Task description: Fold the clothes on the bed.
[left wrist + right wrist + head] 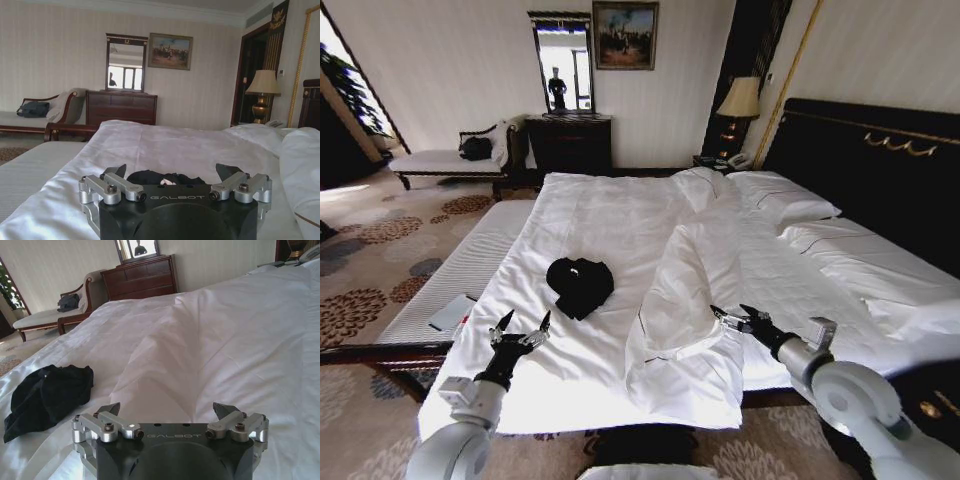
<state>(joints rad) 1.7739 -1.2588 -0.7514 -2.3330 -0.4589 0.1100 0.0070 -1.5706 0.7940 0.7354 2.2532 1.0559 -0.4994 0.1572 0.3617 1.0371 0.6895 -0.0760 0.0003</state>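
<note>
Two grippers spread wide and empty over the bed's (620, 215) near side, left gripper (521, 326) near the crumpled clothes (579, 285), right gripper (734, 316) above the bunched duvet (685, 290).

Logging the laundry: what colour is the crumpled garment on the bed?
Black; the garment shows best in the head view.

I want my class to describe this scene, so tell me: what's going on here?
A two-armed robot stands at the side of the bed. The clothes lie in a crumpled black heap on the white sheet, not yet folded. The left gripper hovers open just short of the heap, and the right gripper hovers open over the bunched duvet to its side. Neither is touching the clothes.
</note>
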